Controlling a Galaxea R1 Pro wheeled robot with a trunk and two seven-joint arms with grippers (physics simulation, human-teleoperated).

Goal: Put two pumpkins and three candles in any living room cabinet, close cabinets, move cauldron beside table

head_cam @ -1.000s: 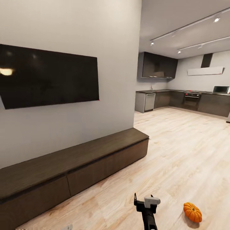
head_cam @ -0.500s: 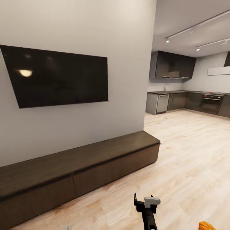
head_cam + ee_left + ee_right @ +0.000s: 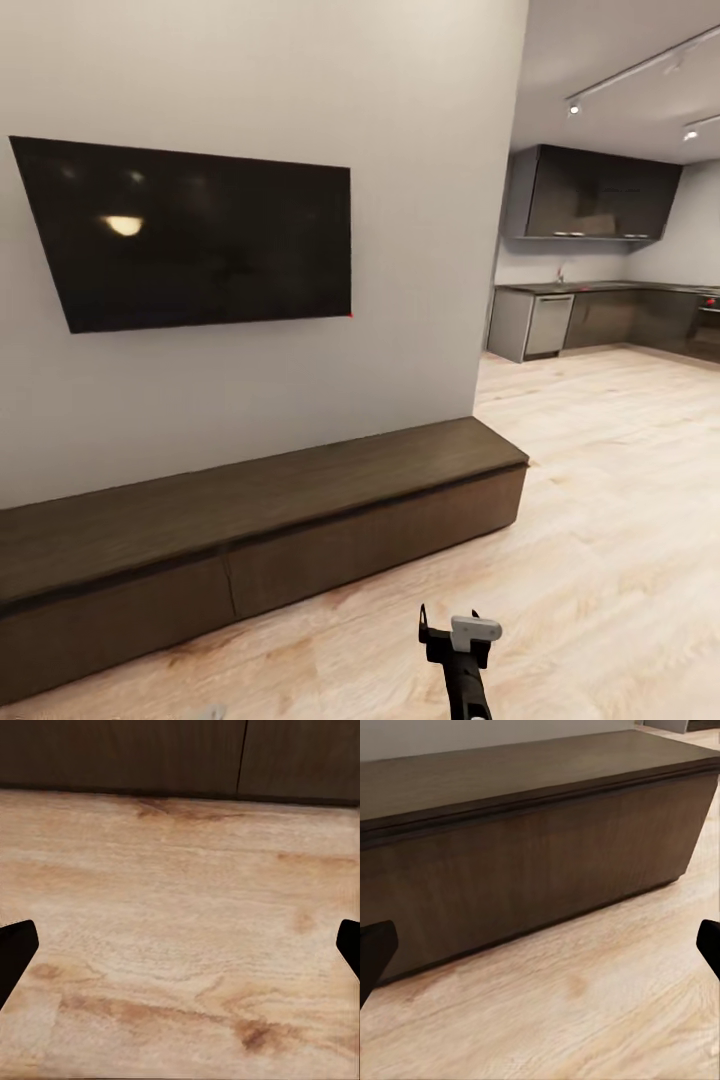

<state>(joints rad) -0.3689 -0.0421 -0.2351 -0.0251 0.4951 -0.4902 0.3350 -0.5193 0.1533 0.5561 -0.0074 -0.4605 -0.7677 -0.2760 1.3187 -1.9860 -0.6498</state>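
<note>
Pale plank floor (image 3: 600,540) lies bare beside the closed cabinet (image 3: 300,520); both pincers gape.

Home living room, wall-mounted TV (image 3: 200,235), long low cabinet (image 3: 260,530), plank floor (image 3: 610,560), open kitchen (image 3: 600,290) beyond

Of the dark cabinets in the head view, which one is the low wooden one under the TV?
The long brown cabinet on the floor under the TV. The glossy kitchen cupboards are farther away, past the wall's corner.
</note>
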